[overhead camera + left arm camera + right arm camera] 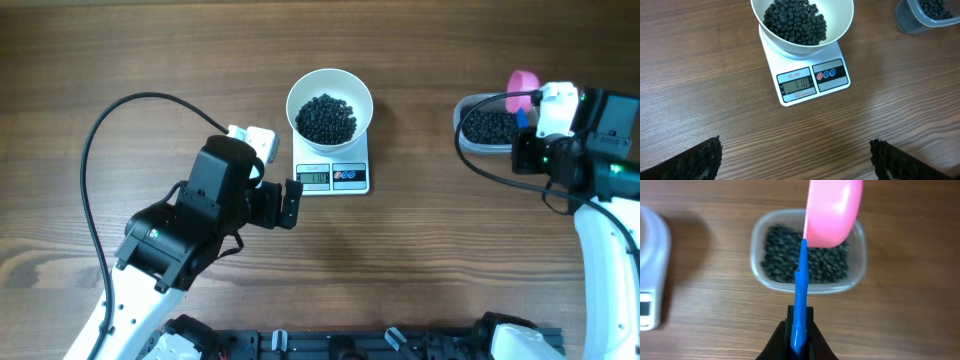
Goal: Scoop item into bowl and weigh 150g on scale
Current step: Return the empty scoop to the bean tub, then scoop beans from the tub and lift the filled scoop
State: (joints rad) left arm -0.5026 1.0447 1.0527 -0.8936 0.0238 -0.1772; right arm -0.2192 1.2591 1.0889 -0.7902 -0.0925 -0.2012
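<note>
Beads [326,118]: dark loose heap filling the bottom of the white bowl [330,80]. The bowl sits on the scale [333,177], and the display looks like 110. Left end effector [285,205] is just left of the scale's display edge, fingers spread wide and holding nothing. Right end effector [800,330] is well right of the scale, clenched on the scoop [832,210]'s blue handle, with the pink cup above the clear tub [760,235] of more beads.
</note>
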